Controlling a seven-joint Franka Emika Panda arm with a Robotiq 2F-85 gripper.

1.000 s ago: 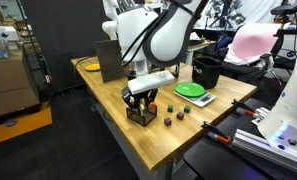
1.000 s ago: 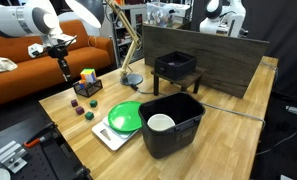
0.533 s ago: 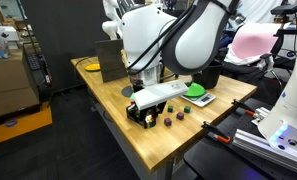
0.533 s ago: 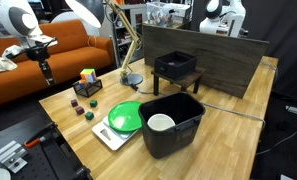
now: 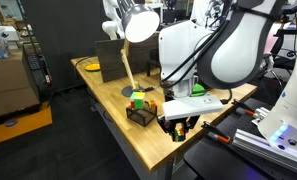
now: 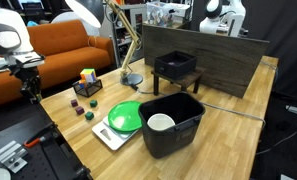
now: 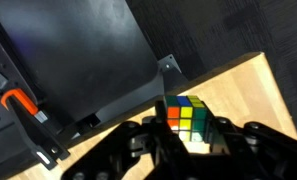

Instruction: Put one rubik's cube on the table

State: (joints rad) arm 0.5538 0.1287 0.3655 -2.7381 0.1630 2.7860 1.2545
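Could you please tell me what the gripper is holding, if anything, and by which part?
A Rubik's cube, seemingly pinched by two opposite side faces between the jaws, as the wrist view shows.

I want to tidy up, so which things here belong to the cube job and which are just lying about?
Job: hand, Rubik's cube in it, wooden table.
Lying about: green plate, black bin, lamp, second cube on its stand.

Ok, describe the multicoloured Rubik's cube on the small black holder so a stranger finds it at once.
On the light-brown wooden butcher-block table, go to the end by the desk lamp's round base. A small black holder stands there with the multicoloured Rubik's cube on top. The small cubes beside it lie on the wood, each a single colour.
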